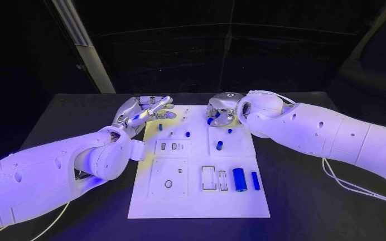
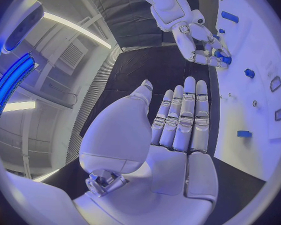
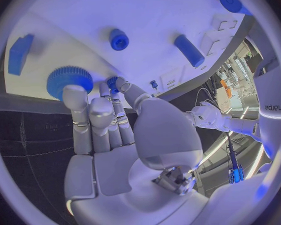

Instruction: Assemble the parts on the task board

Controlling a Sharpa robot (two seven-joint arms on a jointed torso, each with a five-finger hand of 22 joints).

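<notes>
Counter of black cloth [image 1: 305, 207] carries the flat white task board [image 1: 197, 205], where the silver right hand [image 1: 221, 111] pinches a small blue gear [image 3: 113, 81] for seating, while the silver left hand [image 1: 145, 110] waits spread, holding nothing.

Task board [image 1: 197, 205] white; parts on board blue, largest blue cylinder [image 1: 239, 179]. Table [image 1: 313, 207] around board black. Hands silver, arms white.
</notes>
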